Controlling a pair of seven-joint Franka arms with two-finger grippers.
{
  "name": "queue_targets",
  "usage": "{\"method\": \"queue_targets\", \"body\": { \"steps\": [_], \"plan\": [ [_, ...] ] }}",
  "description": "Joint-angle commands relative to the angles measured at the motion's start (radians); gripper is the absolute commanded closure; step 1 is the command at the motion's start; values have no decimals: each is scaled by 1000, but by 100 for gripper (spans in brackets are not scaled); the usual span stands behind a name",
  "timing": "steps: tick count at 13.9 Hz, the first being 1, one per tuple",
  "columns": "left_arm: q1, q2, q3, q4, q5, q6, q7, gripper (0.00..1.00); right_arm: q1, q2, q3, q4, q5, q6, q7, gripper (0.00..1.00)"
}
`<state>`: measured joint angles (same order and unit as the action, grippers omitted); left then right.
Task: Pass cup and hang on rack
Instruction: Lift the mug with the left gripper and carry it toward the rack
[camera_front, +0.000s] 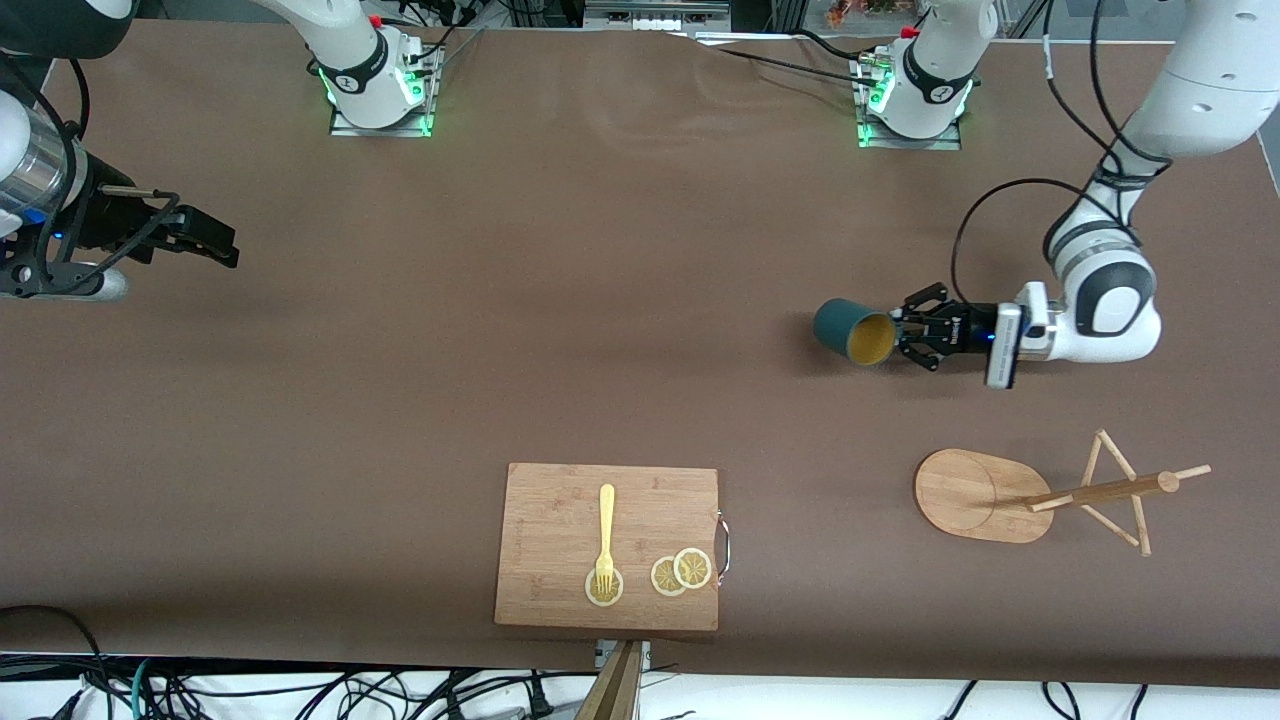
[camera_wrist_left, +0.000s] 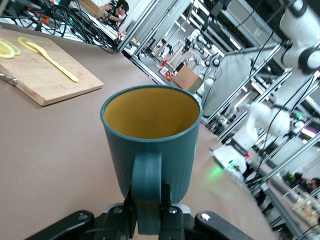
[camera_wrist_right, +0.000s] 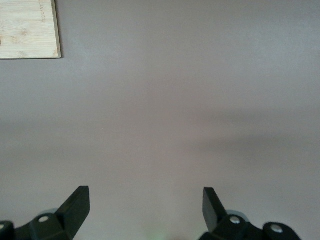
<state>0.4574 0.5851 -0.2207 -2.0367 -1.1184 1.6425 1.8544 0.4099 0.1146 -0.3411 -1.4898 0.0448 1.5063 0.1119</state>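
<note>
The dark teal cup (camera_front: 845, 330) with its mustard-yellow inside hangs above the table toward the left arm's end, tipped so its mouth shows to the front camera. My left gripper (camera_front: 905, 335) is shut on its loop handle (camera_wrist_left: 146, 192), one finger on each side, and the ribbed cup (camera_wrist_left: 150, 135) fills the left wrist view above the gripper (camera_wrist_left: 146, 215). The wooden rack (camera_front: 1085, 492) stands nearer the front camera than the cup, on its oval base (camera_front: 965, 495). My right gripper (camera_front: 205, 240) waits open and empty over the right arm's end of the table, with only bare table between its fingers (camera_wrist_right: 145, 205).
A rectangular cutting board (camera_front: 608, 545) with a metal handle lies near the front edge and carries a yellow fork (camera_front: 605, 535) and lemon slices (camera_front: 680, 572). A corner of the board (camera_wrist_right: 27, 30) shows in the right wrist view. Brown table (camera_front: 500, 330) lies between the two grippers.
</note>
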Motion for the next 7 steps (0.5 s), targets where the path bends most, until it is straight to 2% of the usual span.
{"method": "queue_targets", "body": {
  "steps": [1,3,7],
  "plan": [
    [78,-1,-8,109,95,-107,-171,100,1,-9,-1,9,15,-18,6,0],
    [133,21,-8,194,133,-191,-321,100,1,-9,-1,9,15,-18,6,0],
    [196,56,-3,260,137,-286,-575,100,1,-9,-1,11,15,-18,6,0]
  ]
}}
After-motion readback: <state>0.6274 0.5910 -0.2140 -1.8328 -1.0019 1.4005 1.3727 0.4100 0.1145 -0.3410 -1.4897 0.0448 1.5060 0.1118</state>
